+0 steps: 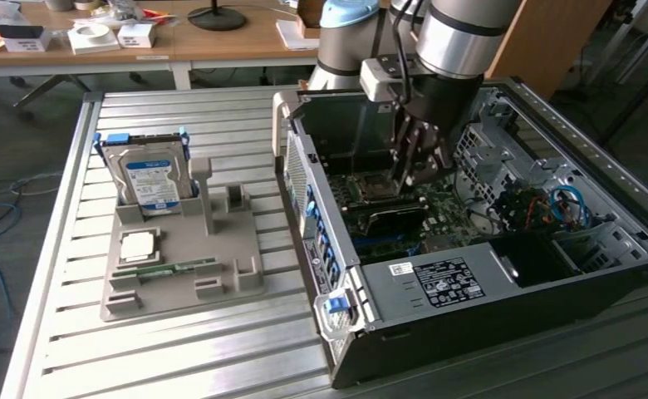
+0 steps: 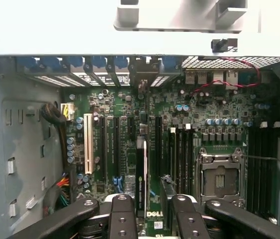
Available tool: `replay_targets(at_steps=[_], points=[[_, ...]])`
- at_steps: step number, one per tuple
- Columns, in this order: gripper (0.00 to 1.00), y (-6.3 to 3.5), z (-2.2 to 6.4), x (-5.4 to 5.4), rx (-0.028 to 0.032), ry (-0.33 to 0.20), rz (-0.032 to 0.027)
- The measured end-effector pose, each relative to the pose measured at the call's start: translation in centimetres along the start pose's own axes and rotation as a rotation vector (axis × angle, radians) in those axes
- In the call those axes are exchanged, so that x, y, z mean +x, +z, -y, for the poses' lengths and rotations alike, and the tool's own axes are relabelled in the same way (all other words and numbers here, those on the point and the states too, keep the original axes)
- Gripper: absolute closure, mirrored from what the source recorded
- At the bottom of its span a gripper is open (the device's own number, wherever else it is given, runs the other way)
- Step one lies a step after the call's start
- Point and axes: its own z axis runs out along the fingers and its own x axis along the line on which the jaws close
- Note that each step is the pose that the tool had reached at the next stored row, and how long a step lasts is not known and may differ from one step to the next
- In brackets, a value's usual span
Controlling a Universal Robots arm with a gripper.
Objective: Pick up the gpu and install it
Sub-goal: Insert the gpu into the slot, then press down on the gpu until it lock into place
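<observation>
The gpu (image 2: pixel 140 169) is a thin dark card seen edge-on, standing upright in a motherboard slot inside the open computer case (image 1: pixel 457 278). In the exterior view the gpu (image 1: pixel 396 218) shows as a black slab just below my gripper (image 1: pixel 416 179), which reaches down into the case. In the wrist view my gripper (image 2: pixel 154 201) straddles the card. Its fingers (image 2: pixel 122 219) stand apart, the card lies close to one of them, and there is a gap on the other side. The gripper is open.
The bare CPU socket (image 2: pixel 221 181) and memory slots lie beside the card. Case walls ring the arm, and blue and red cables (image 1: pixel 557 208) sit on the exterior view's right. On the exterior view's left, a grey holder (image 1: pixel 180 278) carries a hard drive (image 1: pixel 152 179), a processor (image 1: pixel 138 245) and a green memory stick (image 1: pixel 169 268).
</observation>
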Motion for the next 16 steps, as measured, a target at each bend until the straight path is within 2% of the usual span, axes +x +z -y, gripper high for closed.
replay_targets(at_steps=[9, 16], points=[[0.66, -0.71, -0.01, -0.02, 0.0000, 0.000, 0.0000], [0.66, -0.76, -0.01, -0.02, 0.0000, 0.000, 0.0001]])
